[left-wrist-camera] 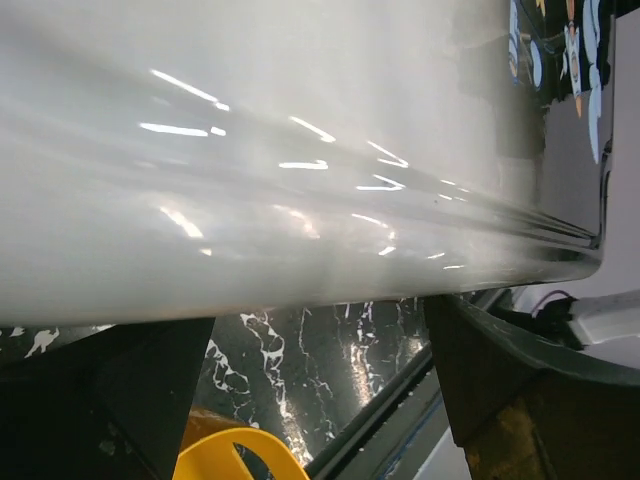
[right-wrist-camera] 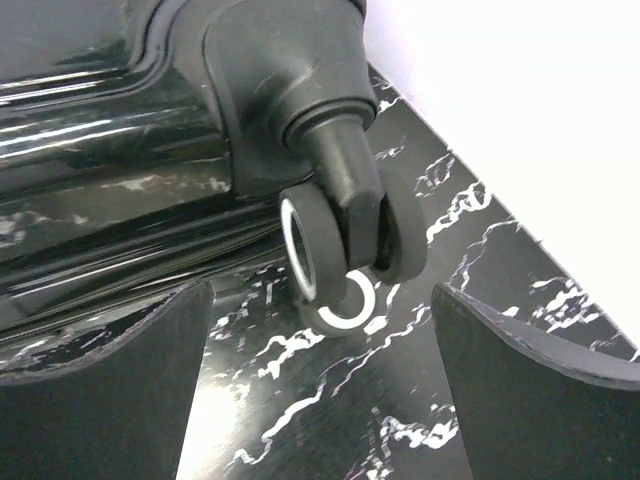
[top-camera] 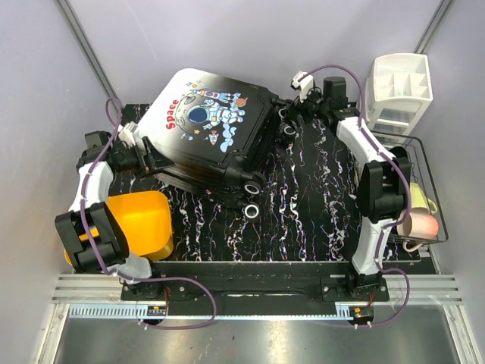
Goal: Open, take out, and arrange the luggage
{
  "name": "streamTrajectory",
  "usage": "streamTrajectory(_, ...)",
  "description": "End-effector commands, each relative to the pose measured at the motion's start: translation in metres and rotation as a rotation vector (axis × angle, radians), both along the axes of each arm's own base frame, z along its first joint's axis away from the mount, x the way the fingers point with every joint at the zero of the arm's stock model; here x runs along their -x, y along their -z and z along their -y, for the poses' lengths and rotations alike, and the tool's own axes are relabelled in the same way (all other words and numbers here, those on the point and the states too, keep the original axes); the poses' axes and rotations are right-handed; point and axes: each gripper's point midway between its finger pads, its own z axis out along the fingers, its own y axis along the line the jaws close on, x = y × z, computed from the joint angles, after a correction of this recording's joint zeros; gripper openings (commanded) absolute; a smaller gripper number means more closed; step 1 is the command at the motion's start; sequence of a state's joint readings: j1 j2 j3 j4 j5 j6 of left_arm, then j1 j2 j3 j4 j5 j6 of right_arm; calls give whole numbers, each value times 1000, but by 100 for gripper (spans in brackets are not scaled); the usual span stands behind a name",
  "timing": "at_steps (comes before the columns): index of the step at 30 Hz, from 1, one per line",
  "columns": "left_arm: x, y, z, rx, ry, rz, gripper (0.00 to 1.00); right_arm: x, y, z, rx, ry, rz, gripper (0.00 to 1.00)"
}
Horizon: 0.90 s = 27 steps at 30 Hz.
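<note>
The luggage (top-camera: pixel 208 121) lies on the black marbled mat, white astronaut panel up, wheels (top-camera: pixel 250 199) toward the front right. Its white half looks tilted up above the black lower shell at the left side. My left gripper (top-camera: pixel 151 155) is at the case's left edge; in the left wrist view (left-wrist-camera: pixel 320 390) its jaws are wide apart, with the white panel (left-wrist-camera: pixel 250 150) just beyond them. My right gripper (top-camera: pixel 292 117) is at the case's far right corner. In the right wrist view (right-wrist-camera: pixel 320 390) it is open, with a twin wheel (right-wrist-camera: pixel 345 235) just ahead of the fingers.
A yellow-orange bin (top-camera: pixel 140 220) sits at the front left, by the left arm; its rim shows in the left wrist view (left-wrist-camera: pixel 235 455). A white organizer (top-camera: pixel 398 91) stands at the back right. A wire basket (top-camera: pixel 420 189) with a pink cup (top-camera: pixel 420 226) is on the right.
</note>
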<state>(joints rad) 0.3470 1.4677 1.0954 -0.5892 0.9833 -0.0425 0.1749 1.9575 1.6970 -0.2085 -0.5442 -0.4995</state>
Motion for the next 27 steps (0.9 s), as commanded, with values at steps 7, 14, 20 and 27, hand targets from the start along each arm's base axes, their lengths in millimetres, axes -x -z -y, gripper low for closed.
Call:
streamTrajectory(7,-91,-15,-34,-81,-17,144,89,-45,-27,-2,92,-78,222,100)
streamTrajectory(14,-119,-22,-46,-118,-35,175,88,-54,-2,-12,66,-133,144,91)
streamTrajectory(20,-106,-29,-37,-109,-32,175,88,-47,16,-13,26,-147,30,56)
streamTrajectory(27,-71,-21,-22,-86,-35,147,88,-15,18,-11,-29,-174,-75,0)
